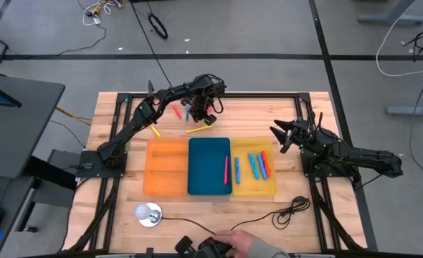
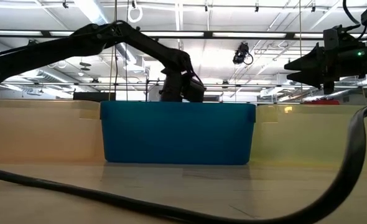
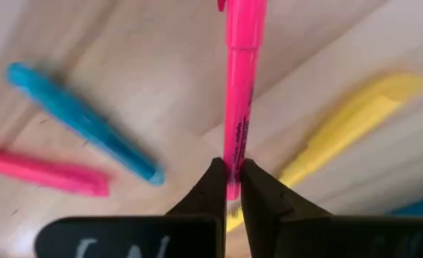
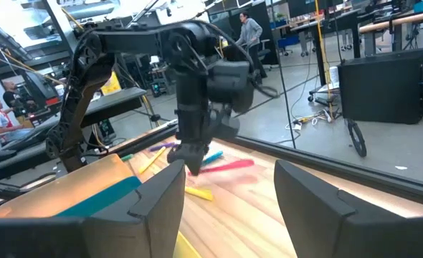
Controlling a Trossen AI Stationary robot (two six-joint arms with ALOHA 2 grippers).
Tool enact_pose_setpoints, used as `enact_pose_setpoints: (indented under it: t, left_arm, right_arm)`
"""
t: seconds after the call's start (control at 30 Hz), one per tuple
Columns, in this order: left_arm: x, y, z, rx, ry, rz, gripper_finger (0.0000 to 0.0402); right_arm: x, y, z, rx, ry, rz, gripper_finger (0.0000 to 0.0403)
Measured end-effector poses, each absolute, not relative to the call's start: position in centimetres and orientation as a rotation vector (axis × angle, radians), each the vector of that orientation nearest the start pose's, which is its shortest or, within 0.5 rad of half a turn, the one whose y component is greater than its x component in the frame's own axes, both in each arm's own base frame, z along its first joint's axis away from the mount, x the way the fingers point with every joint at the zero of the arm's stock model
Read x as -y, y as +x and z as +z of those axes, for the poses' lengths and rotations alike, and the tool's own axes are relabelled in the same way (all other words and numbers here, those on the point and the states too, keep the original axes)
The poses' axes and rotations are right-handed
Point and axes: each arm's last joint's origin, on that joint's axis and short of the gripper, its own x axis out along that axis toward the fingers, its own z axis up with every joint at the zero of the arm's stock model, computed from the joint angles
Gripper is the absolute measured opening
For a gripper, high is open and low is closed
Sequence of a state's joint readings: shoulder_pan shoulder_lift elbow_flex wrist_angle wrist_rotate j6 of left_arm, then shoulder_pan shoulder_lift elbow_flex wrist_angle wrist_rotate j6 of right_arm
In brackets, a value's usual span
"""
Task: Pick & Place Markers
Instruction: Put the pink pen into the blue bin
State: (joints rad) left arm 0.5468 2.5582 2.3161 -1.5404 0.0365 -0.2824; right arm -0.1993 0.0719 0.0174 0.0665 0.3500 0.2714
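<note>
My left gripper [image 1: 207, 115] reaches over the far middle of the wooden table, pointing down, shut on a pink marker [image 3: 241, 86]. On the table around it lie a blue marker [image 3: 82, 123], another pink marker [image 3: 46, 172] and a yellow marker [image 3: 348, 122]; a second yellow marker [image 1: 155, 131] lies further left. Nearer stand an orange tray [image 1: 167, 167], a blue tray [image 1: 208, 154] with a pink marker [image 1: 226, 169], and a yellow tray [image 1: 270, 183] holding three blue markers and a red marker [image 1: 264, 163]. My right gripper [image 1: 278, 133] waits open at the right. My left gripper pinches the pink marker close to one end [image 3: 233, 154] between its two fingertips. The fingers come from above, pointing down, and lie across the marker. The marker sticks out roughly level from the fingers. I cannot tell whether it is clear of the wood.
A person's hand [image 1: 241, 239] rests at the table's near edge beside a dark device. A white round object [image 1: 148, 213] and a coiled black cable [image 1: 292, 208] lie near the front. Wood with scattered markers lies between the trays and the far edge.
</note>
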Motion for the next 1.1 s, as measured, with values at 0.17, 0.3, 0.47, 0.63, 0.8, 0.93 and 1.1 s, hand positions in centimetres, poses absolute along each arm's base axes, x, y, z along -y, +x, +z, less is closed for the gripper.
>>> enact_pose_setpoints:
  t: [0.17, 0.3, 0.47, 0.63, 0.8, 0.93, 1.1]
  left_arm:
    - [-24.4, 40.2, 17.2, -1.643, -0.703, 0.623, 0.0024]
    - [-24.1, 39.9, 19.3, -1.603, -0.667, 0.598, 0.0024]
    - [-23.5, 39.5, 22.0, -1.571, -0.554, 0.52, 0.0022]
    - [-22.6, 39.0, 24.8, -1.538, -0.407, 0.399, 0.0023]
    - [-21.3, 38.7, 27.2, -1.517, -0.209, 0.23, 0.0019]
    - [-20.1, 38.5, 28.8, -1.501, -0.051, 0.098, 0.0019]
    - [-18.8, 38.5, 30.2, -1.468, 0.128, -0.042, 0.0014]
  right_arm:
    - [2.9, 9.6, 17.0, 0.087, 0.265, -0.544, 0.0215]
    - [2.9, 9.6, 17.0, 0.086, 0.265, -0.544, 0.0215]
    - [2.9, 9.6, 17.0, 0.087, 0.265, -0.544, 0.0215]
    - [2.9, 9.6, 17.0, 0.087, 0.265, -0.544, 0.0215]
    - [2.9, 9.6, 17.0, 0.086, 0.265, -0.544, 0.0215]
    - [2.9, 9.6, 17.0, 0.086, 0.265, -0.544, 0.0215]
    - [2.9, 9.6, 17.0, 0.087, 0.265, -0.544, 0.0215]
